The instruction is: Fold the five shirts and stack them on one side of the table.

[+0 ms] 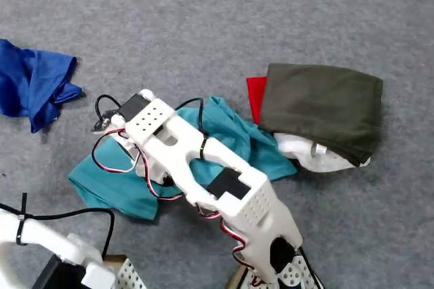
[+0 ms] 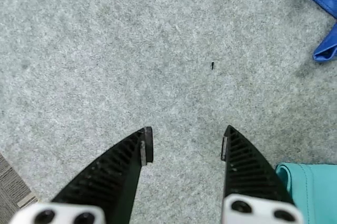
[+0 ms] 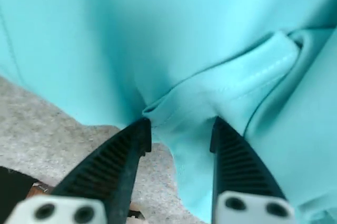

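A teal shirt (image 1: 237, 136) lies rumpled in the middle of the table, and my right arm (image 1: 203, 160) stretches across it toward the left. My right gripper (image 3: 180, 134) is open, low over the teal shirt (image 3: 158, 34), with a folded hem edge lying between its fingertips. My left gripper (image 2: 185, 145) is open over bare grey carpet with nothing between its fingers. An edge of the teal shirt (image 2: 310, 187) lies beside it, and the blue shirt (image 2: 324, 3) is farther off. The blue shirt (image 1: 34, 82) sits crumpled at the far left.
At the right, a folded olive shirt (image 1: 322, 106) lies on top of a red one (image 1: 255, 95) and a white one (image 1: 305, 153). The left arm's base (image 1: 54, 245) and a black cable occupy the near left corner. The grey carpet table top (image 1: 203, 38) extends to the back.
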Controlling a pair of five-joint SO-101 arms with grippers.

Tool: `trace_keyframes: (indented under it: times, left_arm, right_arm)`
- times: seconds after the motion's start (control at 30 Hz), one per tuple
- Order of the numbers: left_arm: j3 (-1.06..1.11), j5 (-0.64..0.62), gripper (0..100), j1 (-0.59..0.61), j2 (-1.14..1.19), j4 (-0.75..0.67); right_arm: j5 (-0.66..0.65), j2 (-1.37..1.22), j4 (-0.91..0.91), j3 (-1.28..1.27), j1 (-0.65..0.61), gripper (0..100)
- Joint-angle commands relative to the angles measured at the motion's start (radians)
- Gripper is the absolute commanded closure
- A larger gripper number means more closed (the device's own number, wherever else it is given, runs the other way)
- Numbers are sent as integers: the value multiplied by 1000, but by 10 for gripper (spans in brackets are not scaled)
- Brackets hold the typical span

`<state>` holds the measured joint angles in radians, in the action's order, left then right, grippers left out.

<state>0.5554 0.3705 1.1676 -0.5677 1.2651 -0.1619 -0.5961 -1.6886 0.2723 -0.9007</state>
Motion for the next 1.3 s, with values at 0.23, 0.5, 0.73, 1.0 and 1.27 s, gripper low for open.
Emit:
trace_keyframes:
  times: [0.23, 0.5, 0.73, 1.0, 1.27]
  left_arm:
    - [-14, 8, 781, -2, -1, -3]
    - [-14, 9, 780, -2, -1, -3]
    - [-14, 35, 781, -2, -1, -3]
    - [-15, 35, 781, -8, -1, 31]
    - [-15, 35, 781, -9, -1, 32]
  right_arm:
    - [-6, -27, 37, -1, 13, 829]
    - [-6, -22, 147, -91, 21, 914]
    - [-14, 31, 81, -7, 105, 943]
    - [-94, 44, -51, 213, 217, 961]
    - [-144, 44, -97, 372, 303, 987]
